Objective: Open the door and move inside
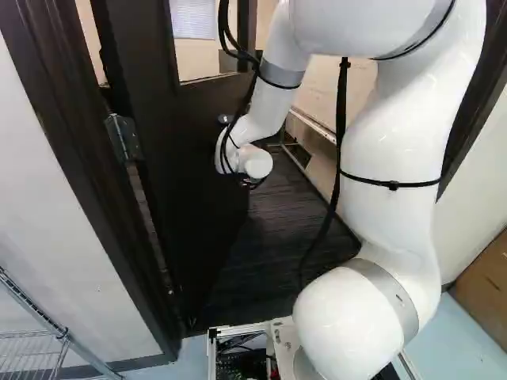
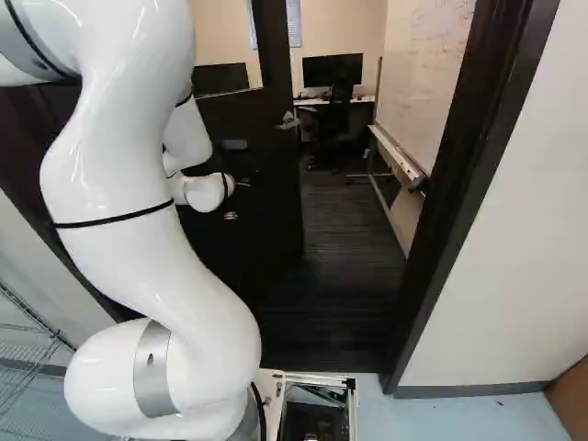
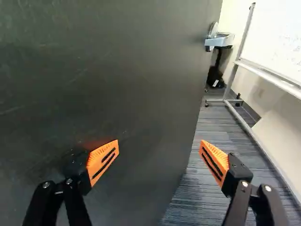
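The dark door [image 1: 186, 150] stands swung inward, hinged at the left of the left base view, with the passage open beside it. My gripper [image 2: 231, 215] is low by the door's face in the right base view, below the level of the lever handle [image 2: 288, 120]. In the wrist view the gripper [image 3: 159, 147] is open with nothing held. One orange pad [image 3: 103, 160] is over the door face, the other [image 3: 215, 162] beyond the door's free edge, over the carpet. The silver handle [image 3: 219, 40] is farther ahead near that edge. Whether a finger touches the door I cannot tell.
A dark door frame [image 2: 459, 184] borders the right side of the doorway. Inside, a wheeled whiteboard [image 2: 427, 83] stands along the right, with a desk and monitor [image 2: 333, 70] at the back. A wire rack [image 1: 40, 340] stands near the left wall; a brown box [image 1: 485, 273] is at right.
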Controlling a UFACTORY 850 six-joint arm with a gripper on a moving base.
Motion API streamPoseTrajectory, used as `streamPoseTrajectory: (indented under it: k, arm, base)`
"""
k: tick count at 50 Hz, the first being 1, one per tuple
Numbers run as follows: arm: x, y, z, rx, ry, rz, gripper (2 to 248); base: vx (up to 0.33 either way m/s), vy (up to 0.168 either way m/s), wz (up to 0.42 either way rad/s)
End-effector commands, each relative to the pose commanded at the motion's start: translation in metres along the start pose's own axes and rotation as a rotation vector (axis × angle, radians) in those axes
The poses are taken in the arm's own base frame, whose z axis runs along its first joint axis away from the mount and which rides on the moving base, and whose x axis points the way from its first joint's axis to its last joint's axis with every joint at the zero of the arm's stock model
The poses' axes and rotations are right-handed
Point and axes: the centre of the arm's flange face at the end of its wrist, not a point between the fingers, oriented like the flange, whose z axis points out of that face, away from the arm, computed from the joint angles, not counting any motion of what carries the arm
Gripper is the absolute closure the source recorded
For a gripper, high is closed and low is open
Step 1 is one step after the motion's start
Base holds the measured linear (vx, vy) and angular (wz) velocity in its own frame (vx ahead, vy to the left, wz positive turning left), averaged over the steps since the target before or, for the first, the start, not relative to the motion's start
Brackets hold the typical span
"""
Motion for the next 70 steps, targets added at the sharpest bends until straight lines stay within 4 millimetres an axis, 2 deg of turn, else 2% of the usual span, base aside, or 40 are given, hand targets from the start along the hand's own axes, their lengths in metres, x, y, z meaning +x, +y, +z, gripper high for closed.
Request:
streamPoseTrajectory:
  k: [70]
  arm:
    - [-0.003,-0.092,0.070,0.218,-0.026,-0.104,3]
  base:
    - [0.000,0.000,0.000]
